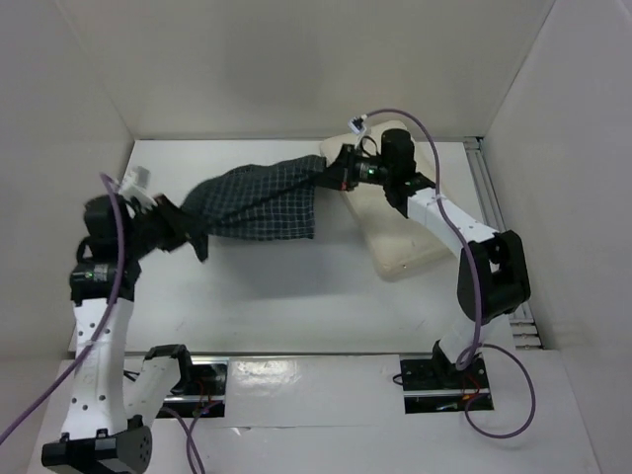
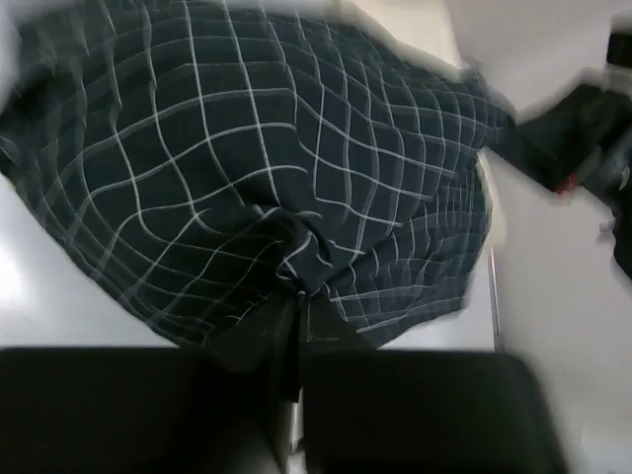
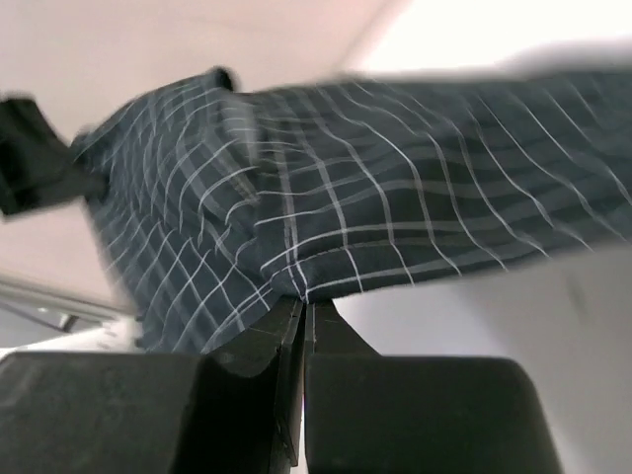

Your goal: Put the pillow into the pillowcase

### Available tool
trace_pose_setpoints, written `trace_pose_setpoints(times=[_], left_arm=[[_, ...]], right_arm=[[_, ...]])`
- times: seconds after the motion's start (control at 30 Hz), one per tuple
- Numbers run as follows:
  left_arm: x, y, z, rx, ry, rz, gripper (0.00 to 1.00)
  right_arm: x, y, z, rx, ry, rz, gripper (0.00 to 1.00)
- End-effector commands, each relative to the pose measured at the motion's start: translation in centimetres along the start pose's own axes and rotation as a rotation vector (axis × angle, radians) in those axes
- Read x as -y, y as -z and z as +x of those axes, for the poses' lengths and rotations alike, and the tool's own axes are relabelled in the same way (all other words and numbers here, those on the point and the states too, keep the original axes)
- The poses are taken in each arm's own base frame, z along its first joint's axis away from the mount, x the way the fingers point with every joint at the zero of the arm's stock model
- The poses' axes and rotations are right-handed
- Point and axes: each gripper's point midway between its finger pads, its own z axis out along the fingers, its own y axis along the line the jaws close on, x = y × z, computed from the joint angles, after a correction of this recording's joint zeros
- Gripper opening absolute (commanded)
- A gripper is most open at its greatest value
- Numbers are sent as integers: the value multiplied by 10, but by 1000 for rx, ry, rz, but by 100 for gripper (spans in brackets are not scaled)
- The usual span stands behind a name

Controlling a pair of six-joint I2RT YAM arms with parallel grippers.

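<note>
The pillowcase [image 1: 259,201], dark navy-green with a white grid check, hangs stretched between both grippers above the table. My left gripper [image 1: 181,229] is shut on its left end; the cloth [image 2: 247,168] bunches at the closed jaws [image 2: 299,301]. My right gripper [image 1: 336,170] is shut on its right end, pinching a fold [image 3: 395,227] at the jaws [image 3: 303,304]. The cream pillow [image 1: 400,237] lies on the table at the right, under the right arm, with its far-left corner just behind the right gripper.
White walls enclose the table on three sides. A metal rail [image 1: 491,202] runs along the right edge. Purple cables [image 1: 434,128] loop off both arms. The arm bases [image 1: 439,375] sit at the near edge.
</note>
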Motion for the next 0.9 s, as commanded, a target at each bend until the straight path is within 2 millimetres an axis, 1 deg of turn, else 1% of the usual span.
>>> trace_pose_setpoints(times=[0.0,0.03,0.07,0.1,0.13,0.17,0.2,0.23,0.27,0.3,0.33,0.37,0.4,0.43,0.47,0.5,0.53,0.57,0.6,0.63,0.67,0.7,0.73,0.77,0.8,0.83,0.87], left_arm=[[4,-8,96,-252,132,225,28],[6,-7,105,-262,127,267,46],[8,-4,118,-299,116,299,83],[4,-6,123,-307,102,295,97],[2,-5,126,-324,86,281,100],[-8,-7,127,-333,60,227,100],[-11,-9,122,-327,47,195,100],[-9,-10,108,-295,22,169,100],[-17,-18,103,-298,33,116,99],[-32,-27,91,-255,25,21,96],[-37,-33,80,-228,19,-27,86],[-47,-41,74,-218,31,-87,81],[-72,-59,73,-237,45,-201,78],[-81,-70,69,-230,73,-244,78],[-88,-81,63,-227,73,-273,80],[-101,-91,59,-216,81,-334,83],[-120,-111,69,-265,125,-396,85],[-120,-124,57,-250,119,-401,87],[-128,-135,56,-258,121,-424,90],[-139,-143,54,-257,128,-474,91],[-150,-163,52,-273,130,-502,91],[-157,-173,50,-273,128,-519,91],[-163,-183,49,-272,126,-536,91],[-167,-192,48,-277,127,-539,91],[-176,-209,53,-309,136,-549,91],[-181,-217,55,-323,127,-553,89],[-184,-225,58,-345,124,-547,88]], right_arm=[[56,43,58,-145,-75,201,0],[80,58,68,-148,-92,320,0],[101,79,75,-164,-117,425,0],[112,92,72,-149,-134,497,3],[128,106,68,-137,-136,586,23],[136,120,66,-139,-159,628,45],[135,121,63,-137,-157,637,58],[137,122,50,-109,-131,663,73],[128,118,43,-97,-103,656,77],[124,113,43,-99,-102,660,77],[120,111,36,-79,-66,696,77],[105,92,40,-100,-31,680,79],[101,87,47,-122,-23,709,79],[97,80,52,-130,-2,724,79],[95,74,56,-134,23,749,79],[79,58,73,-172,40,733,80],[74,52,84,-188,45,742,80],[74,45,99,-218,58,755,82],[62,27,128,-277,61,714,85],[54,14,139,-286,60,686,90],[51,6,154,-324,65,672,91],[37,-10,178,-365,73,638,91],[42,-24,195,-397,69,640,92],[39,-33,206,-417,78,624,92],[35,-45,207,-414,96,619,93],[37,-58,232,-464,103,609,94],[37,-68,238,-465,99,600,94]])
